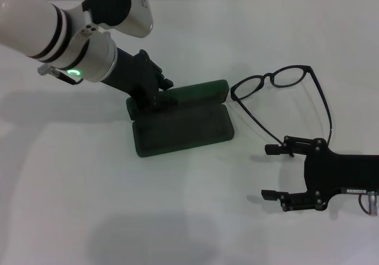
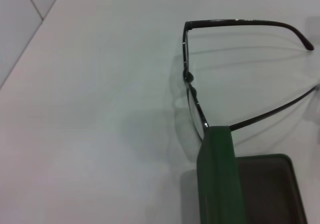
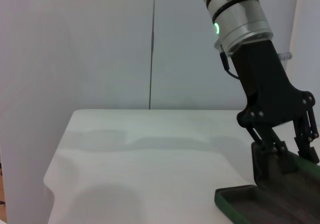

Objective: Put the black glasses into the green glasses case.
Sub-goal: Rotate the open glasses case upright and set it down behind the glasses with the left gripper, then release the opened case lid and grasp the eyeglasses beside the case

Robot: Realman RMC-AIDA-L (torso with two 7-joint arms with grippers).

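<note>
The green glasses case (image 1: pixel 183 129) lies open in the middle of the white table, its lid standing up along the far side. My left gripper (image 1: pixel 155 94) is at the case's left end, its fingers closed on the raised lid; the right wrist view shows this grip (image 3: pixel 287 151) and the case's dark tray (image 3: pixel 240 196). The black glasses (image 1: pixel 269 77) lie to the right of the case, temple arms unfolded and reaching toward my right gripper (image 1: pixel 275 172), which is open and empty just beyond the temple tips. The left wrist view shows the glasses (image 2: pixel 240 22) beyond the lid's edge (image 2: pixel 220 179).
The white table (image 1: pixel 118 206) stretches bare to the left and front of the case. A grey wall (image 3: pixel 100 44) stands behind the table's far edge.
</note>
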